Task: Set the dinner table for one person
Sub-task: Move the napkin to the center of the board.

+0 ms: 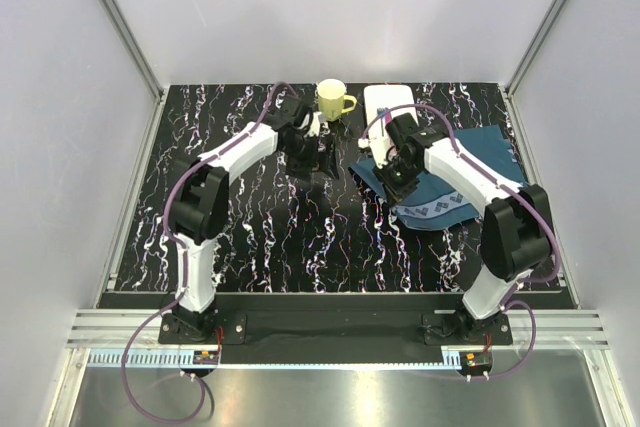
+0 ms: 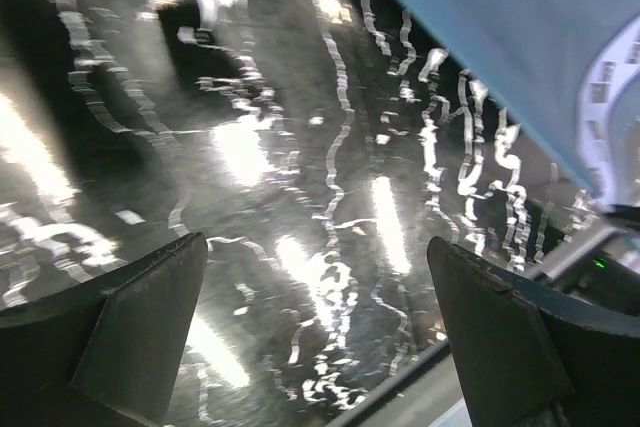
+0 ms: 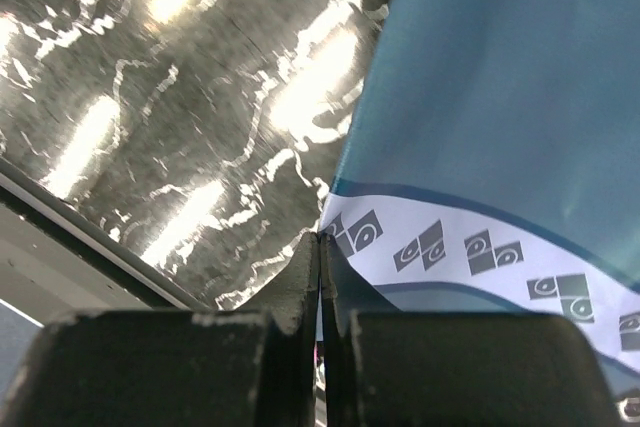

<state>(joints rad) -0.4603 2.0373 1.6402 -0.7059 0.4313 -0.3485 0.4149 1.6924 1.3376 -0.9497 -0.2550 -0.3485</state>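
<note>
Left pincer (image 2: 315,247): apart, over desk (image 1: 300,237).
Right pincer (image 3: 320,239): clamped on patterned edge of blue placemat (image 3: 500,97).
Behind: yellow mug (image 1: 333,99), white dish (image 1: 388,102).

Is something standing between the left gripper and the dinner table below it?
Nothing visible does. Between the open fingers of the left gripper, only the bare dinner table shows. The blue placemat is off to the gripper's side, and the yellow mug stands farther back on the table.

Dinner table (image 1: 300,237): big rect. black top w/ white marble-like veins, flat.
</note>
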